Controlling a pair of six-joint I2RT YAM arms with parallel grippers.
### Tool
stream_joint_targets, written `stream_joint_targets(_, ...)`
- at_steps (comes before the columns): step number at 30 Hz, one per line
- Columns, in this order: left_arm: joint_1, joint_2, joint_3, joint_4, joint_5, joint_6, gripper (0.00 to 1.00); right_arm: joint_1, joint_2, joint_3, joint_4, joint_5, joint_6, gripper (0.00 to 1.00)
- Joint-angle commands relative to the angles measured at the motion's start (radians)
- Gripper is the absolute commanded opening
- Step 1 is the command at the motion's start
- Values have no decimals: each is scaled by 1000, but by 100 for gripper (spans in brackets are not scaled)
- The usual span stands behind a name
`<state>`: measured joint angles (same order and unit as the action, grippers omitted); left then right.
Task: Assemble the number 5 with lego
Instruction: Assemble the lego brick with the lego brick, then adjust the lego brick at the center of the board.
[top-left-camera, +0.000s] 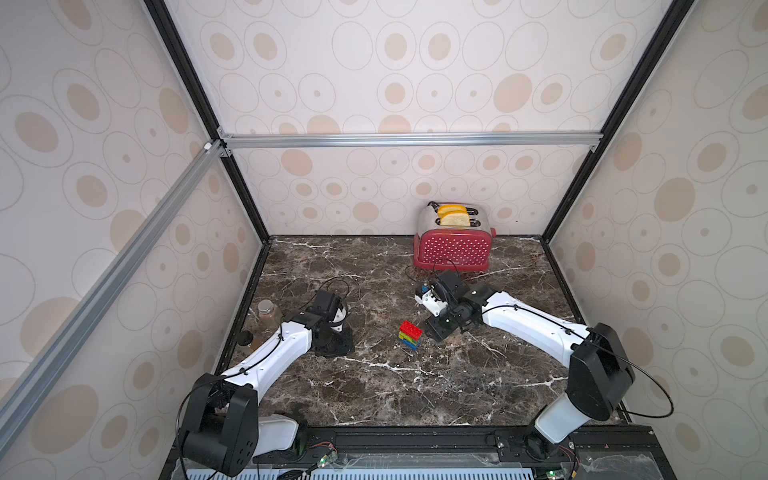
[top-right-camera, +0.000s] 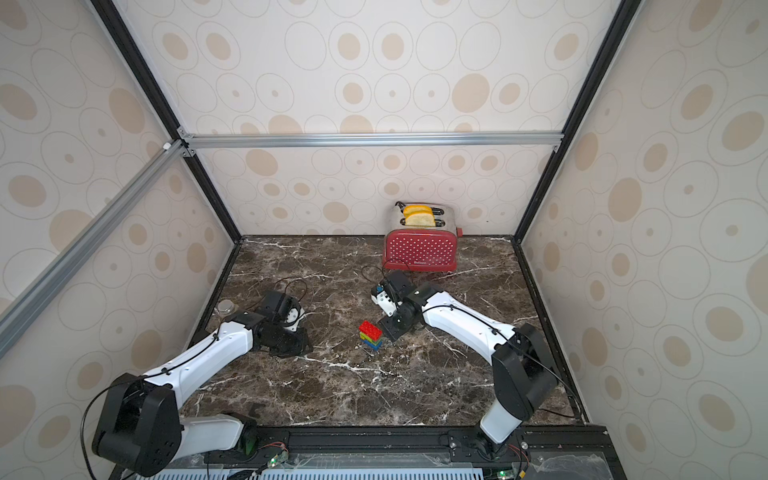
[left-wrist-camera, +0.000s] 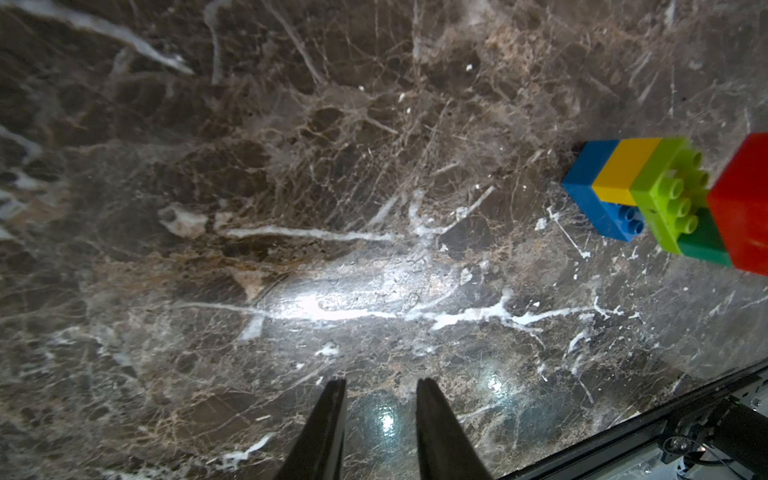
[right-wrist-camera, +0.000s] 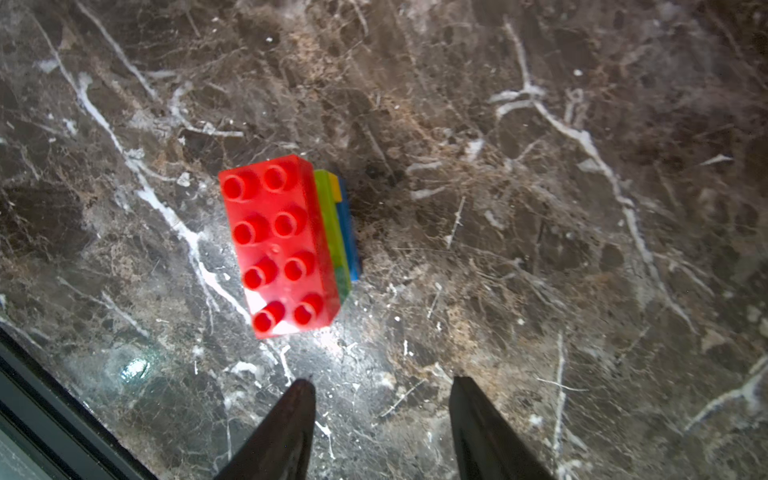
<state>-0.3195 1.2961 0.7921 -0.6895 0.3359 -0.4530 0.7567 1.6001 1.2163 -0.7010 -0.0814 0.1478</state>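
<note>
A: The left gripper (left-wrist-camera: 382, 382) hangs over the bare marble table (left-wrist-camera: 291, 208), its fingers a narrow gap apart with nothing between them.

B: And the number 5 (top-left-camera: 411, 336)?

A: It is well off to that gripper's side, near the middle of the table. It stands upright, with blue at the bottom, then yellow, lime and dark green, and the red brick (right-wrist-camera: 278, 245) on top, all pressed together.

B: So the build looks finished.

A: It seems so. The right gripper (right-wrist-camera: 381, 380) sits just beside it and a little higher, its fingers spread wide, empty and touching nothing.

B: Then the step in hand is likely pulling clear?

A: Probably. The number 5 is tall and narrow, so it would tip easily. The right arm should rise straight up before swinging away, and its fingers should not brush the red brick.
</note>
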Motion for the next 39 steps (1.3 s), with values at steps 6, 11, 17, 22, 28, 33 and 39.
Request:
stream_joint_targets(6, -66, -11, 35, -4, -12, -3, 32, -93, 6, -117, 141, -45, 56, 55)
stream_joint_targets(11, -74, -27, 36, -11, -18, -3, 32, -95, 77, -131, 230, -55, 75, 54)
stream_joint_targets(17, -75, -49, 36, -31, -30, -2, 31, -95, 167, -111, 293, -56, 90, 54)
stream_joint_targets(22, -75, -69, 26, -38, -38, -6, 31, -90, 215, -93, 298, -88, 97, 53)
stream_joint_targets(28, -75, -78, 20, -38, -43, -10, 32, -44, 226, -91, 285, -89, 100, 52)
stream_joint_targets(33, -73, -83, 18, -34, -44, -13, 32, -9, 211, -97, 275, -80, 108, 52)
stream_joint_targets(39, -75, -95, 29, -36, -42, -16, 35, 47, 198, -97, 271, -85, 135, 52)
